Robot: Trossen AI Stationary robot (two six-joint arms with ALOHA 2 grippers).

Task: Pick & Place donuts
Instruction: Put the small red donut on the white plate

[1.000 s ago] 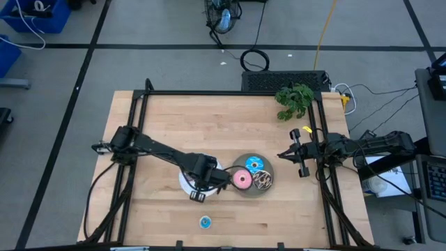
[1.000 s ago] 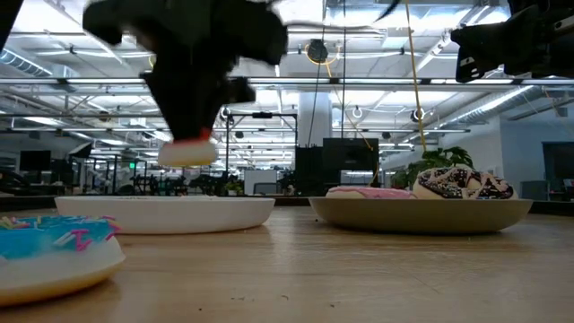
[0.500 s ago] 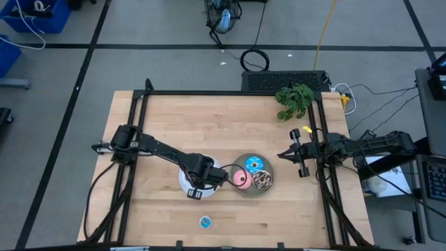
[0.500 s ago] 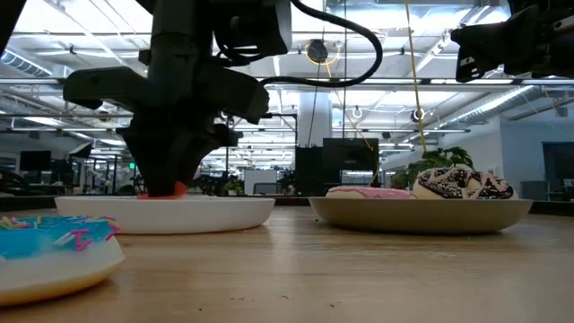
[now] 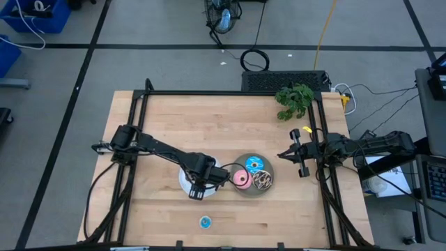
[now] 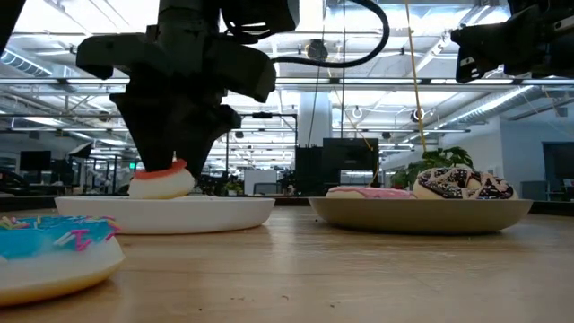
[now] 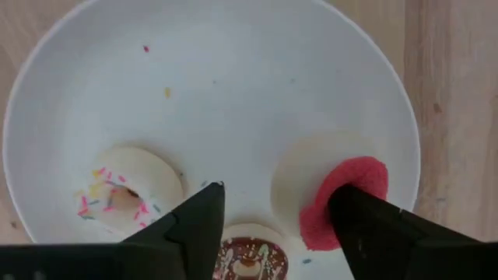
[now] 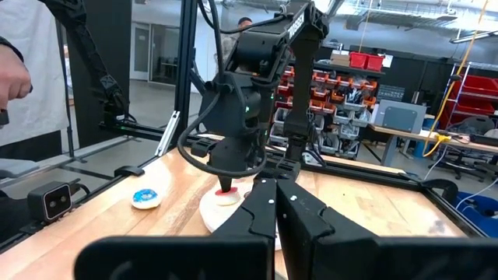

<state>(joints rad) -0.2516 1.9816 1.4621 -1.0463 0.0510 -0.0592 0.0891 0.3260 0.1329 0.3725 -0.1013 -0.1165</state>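
Note:
My left gripper (image 7: 272,198) stands open over the white plate (image 7: 233,85), fingers pointing down. A tiny red donut (image 7: 336,201) lies tilted on the plate beside one finger. A white-pink sprinkled donut (image 7: 128,190) and a tiny brown one (image 7: 249,263) lie flat on the same plate. The grey plate (image 5: 268,169) holds a blue donut (image 5: 252,164), a pink one (image 5: 241,179) and a brown-sprinkled one (image 5: 263,180). A tiny blue donut (image 5: 205,222) lies on the table near its front edge. My right gripper (image 5: 282,155) waits shut above the table's right side. My left gripper has one finger (image 7: 366,225) right against the red donut's rim (image 7: 331,190), coming from above. I cannot tell whether it touches. The donut rests on the white plate (image 6: 166,213), tilted, its red top facing up.
A green plant (image 5: 294,100) sits at the table's far right corner. Black frame rails run along the table's left, far and right sides. A person's sleeve (image 8: 19,85) shows beyond the table in the right wrist view. Bare wood lies far and left of the plates.
My left gripper has come down onto the white plate with the red donut, then opened and let it go. The donut, which hung above the plate a second ago, now rests tilted on it.

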